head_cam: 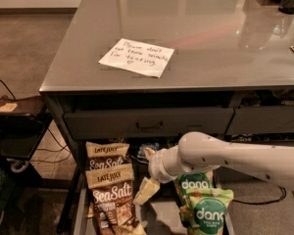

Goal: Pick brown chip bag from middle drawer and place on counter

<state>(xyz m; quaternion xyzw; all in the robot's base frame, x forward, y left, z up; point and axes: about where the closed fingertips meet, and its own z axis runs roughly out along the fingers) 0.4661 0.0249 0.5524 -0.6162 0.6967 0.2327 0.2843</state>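
Note:
Two brown chip bags lie in the left row of the open middle drawer: one at the back and one nearer the camera, each with a tan "LATE JULY" band. My gripper reaches in from the right on a white arm. It hovers over the drawer just right of the brown bags. Its cream fingers are spread apart and hold nothing. The glossy grey counter lies above, with a white handwritten note on it.
Two green "dang" bags lie in the drawer's right row, partly under my arm. A closed grey drawer front with a small bar handle sits above the open drawer. A black cart and cables stand on the floor at left.

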